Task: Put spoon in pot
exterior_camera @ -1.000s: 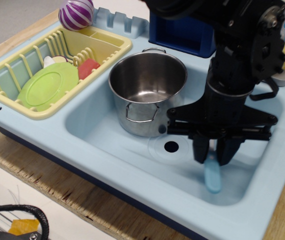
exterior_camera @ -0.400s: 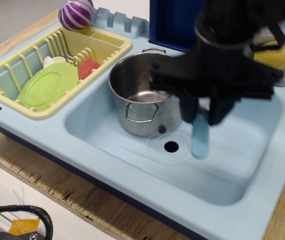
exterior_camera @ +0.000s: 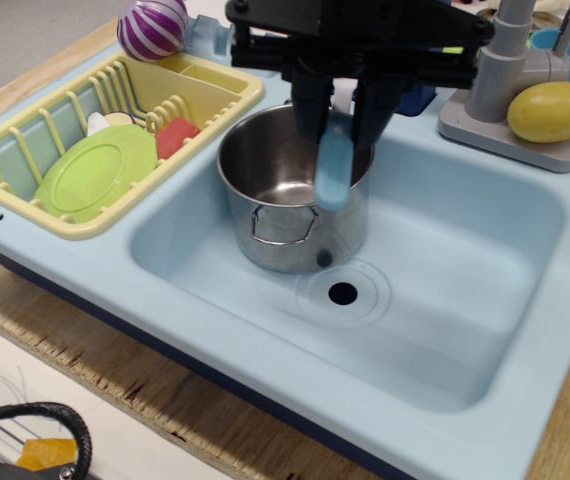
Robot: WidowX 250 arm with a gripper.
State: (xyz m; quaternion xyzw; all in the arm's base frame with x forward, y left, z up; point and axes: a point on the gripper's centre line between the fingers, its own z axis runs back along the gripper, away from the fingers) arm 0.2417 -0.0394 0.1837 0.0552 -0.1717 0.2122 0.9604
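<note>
The steel pot [exterior_camera: 283, 160] stands upright in the left part of the light-blue sink basin [exterior_camera: 445, 300], its inside bare. My black gripper [exterior_camera: 340, 118] hangs above the pot's right rim. It is shut on the spoon [exterior_camera: 334, 168], whose light-blue handle hangs down between the fingers over the pot's right edge. The spoon's white bowl is hidden between the fingers.
A yellow dish rack [exterior_camera: 105, 140] with a green plate [exterior_camera: 95, 170] and a red piece [exterior_camera: 177, 135] sits at the left. A striped purple ball [exterior_camera: 152, 27] lies behind it. A grey faucet [exterior_camera: 510, 70] and a yellow lemon [exterior_camera: 550, 110] are at the back right. The drain hole [exterior_camera: 343, 293] is in front of the pot.
My gripper has lifted the spoon off the basin floor at the right and carried it up and to the left, from in front of the pot to above its right rim.
</note>
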